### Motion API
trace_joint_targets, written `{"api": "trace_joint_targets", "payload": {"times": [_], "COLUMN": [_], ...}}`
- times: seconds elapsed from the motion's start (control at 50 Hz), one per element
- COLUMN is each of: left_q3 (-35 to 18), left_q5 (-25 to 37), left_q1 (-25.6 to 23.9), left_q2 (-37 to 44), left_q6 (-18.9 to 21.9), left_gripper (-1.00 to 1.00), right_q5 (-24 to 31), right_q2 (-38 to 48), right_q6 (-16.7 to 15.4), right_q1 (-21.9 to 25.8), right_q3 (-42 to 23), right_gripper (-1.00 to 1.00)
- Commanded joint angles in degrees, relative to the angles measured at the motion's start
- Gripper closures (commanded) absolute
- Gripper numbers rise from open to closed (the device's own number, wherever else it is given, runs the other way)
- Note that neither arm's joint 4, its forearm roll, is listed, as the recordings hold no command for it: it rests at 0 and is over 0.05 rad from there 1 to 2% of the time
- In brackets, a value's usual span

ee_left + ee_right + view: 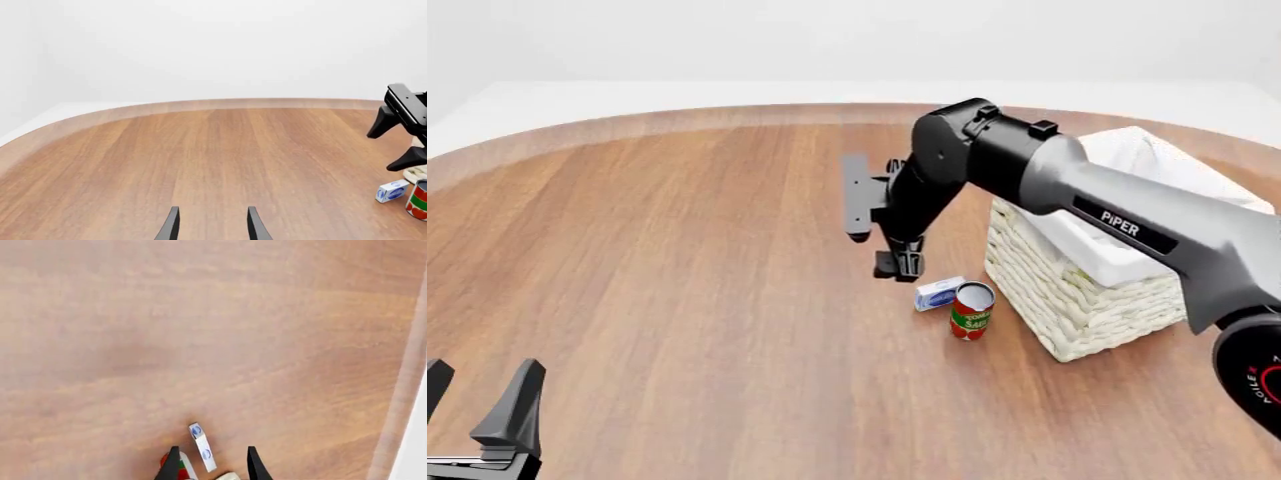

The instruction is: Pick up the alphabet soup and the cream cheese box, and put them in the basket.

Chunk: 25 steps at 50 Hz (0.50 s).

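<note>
Presently, left wrist view: left gripper (212, 226), jaws parted and empty, facing bare wooden surface (200, 160). Cream cheese box (391, 191) lies far off to the scene's right, well apart from this gripper, just beside the red and green can (418, 200). Right arm's gripper (399, 131) hangs above the pair. Alphabet soup is not visible in this view.

Front view: left gripper (478, 402) sits at the near left corner, open, holding nothing. Right gripper (900, 262) hangs just above and slightly to the left of the cream cheese box (940, 293); whether its jaws are open cannot be read from this angle. Box lies flat, long axis running from near left to far right, touching or nearly touching the red and green can (972, 311) on its near right. Basket (1094, 290) stands immediately right of both. Alphabet soup is not to be seen; it cannot be told whether it is inside the basket.

Right wrist view: right gripper (212, 466) open, empty, pointing down. Cream cheese box (201, 447) lies partly between the fingertips, its long axis roughly along the fingers' reach. Judgement: right arm is by far the nearer; the grasp turns on descending over the box clear of the can (175, 466).
</note>
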Motion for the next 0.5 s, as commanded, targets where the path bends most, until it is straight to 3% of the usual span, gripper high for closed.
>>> {"api": "trace_joint_targets", "payload": {"times": [0.02,0.08,0.16,0.36,0.5], "left_q3": [0.0,0.0,0.0,0.0,0.0], "left_q5": [0.0,0.0,0.0,0.0,0.0], "left_q1": [0.0,0.0,0.0,0.0,0.0], "left_q2": [0.0,0.0,0.0,0.0,0.0], "left_q6": [0.0,0.0,0.0,0.0,0.0], "left_gripper": [-1.0,-1.0,-1.0,-1.0,-1.0], "right_q5": [-1.3,-2.0,-2.6,-3.2,-4.0], "right_q2": [0.2,0.0,-0.1,0.3,0.9], "right_q6": [-2.3,-4.0,-3.2,-4.7,-7.4], "right_q1": [-1.0,-1.8,-0.9,-1.4,-2.9], "right_q3": [2.0,3.4,4.0,5.6,7.0], "right_gripper": [-1.0,-1.0,-1.0,-1.0,-1.0]}}
